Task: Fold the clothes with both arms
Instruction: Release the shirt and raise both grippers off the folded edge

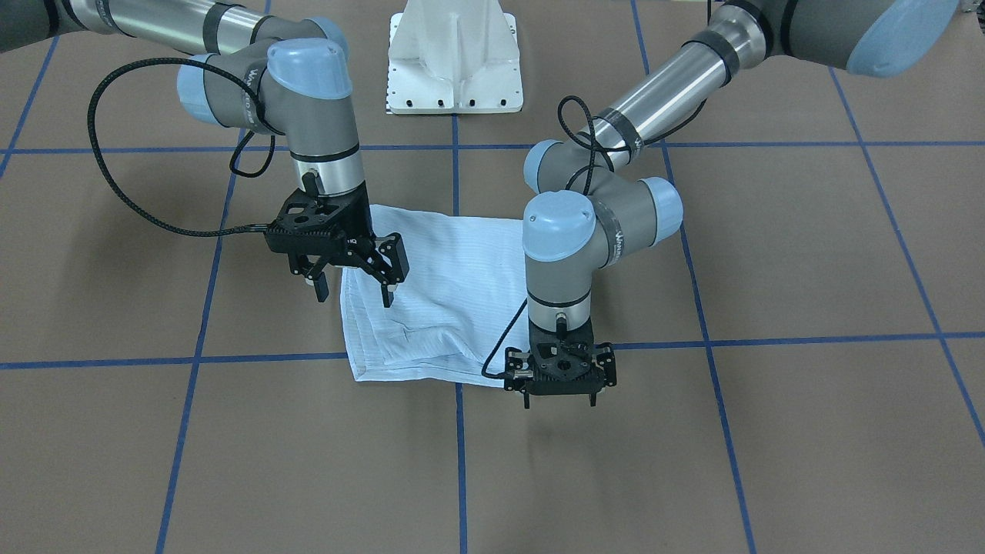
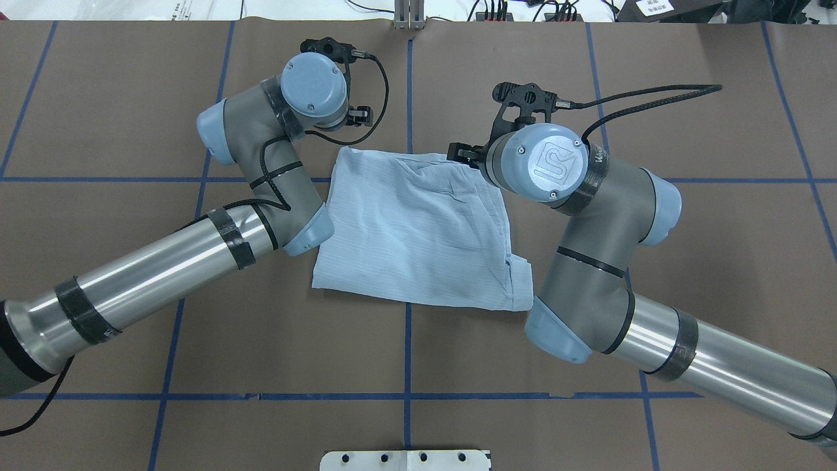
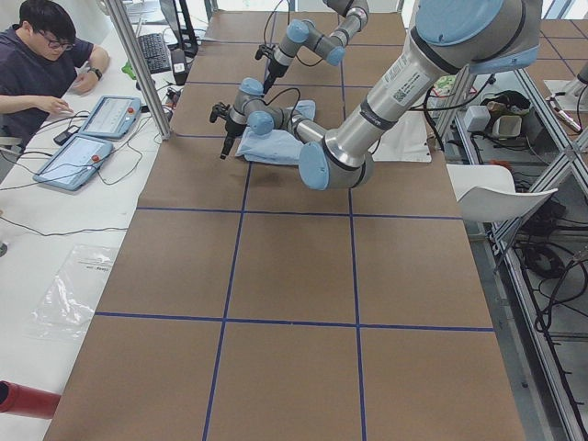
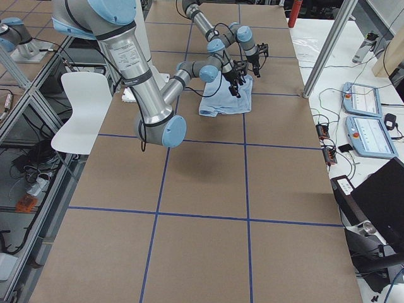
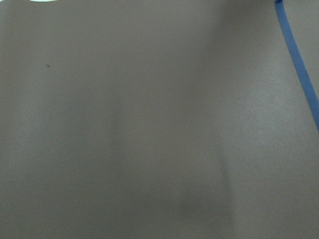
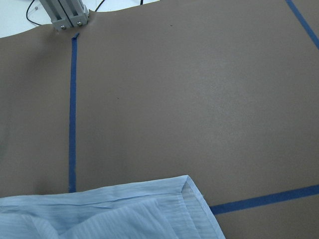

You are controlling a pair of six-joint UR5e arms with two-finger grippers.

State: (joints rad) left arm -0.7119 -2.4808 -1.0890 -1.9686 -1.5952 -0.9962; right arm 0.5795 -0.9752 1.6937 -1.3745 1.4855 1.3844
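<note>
By the folded shirt (image 1: pixel 446 292), right claw (image 1: pixel 355 298) spread, left claw (image 1: pixel 560 402) spread, front view only.

Corner of folded shirt (image 6: pixel 114 214) on brown, blue-taped table (image 6: pixel 199 99)

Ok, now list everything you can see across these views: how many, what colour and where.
shirt: one, light blue, folded on the table's middle, between the grippers.
table: one, brown cover with a blue tape grid.
pedestal base: one, white, at the robot's edge of the table.
chair: one, white, beside the table.
control tablets: two, grey-blue, on the white side bench.
person: one, dark top, seated at that bench.
left arm: one, grey and silver, light-blue caps.
right arm: one, same colours.
left gripper: one, black, open, over bare table off the shirt's corner.
right gripper: one, black, open, straddling the shirt's edge.
</note>
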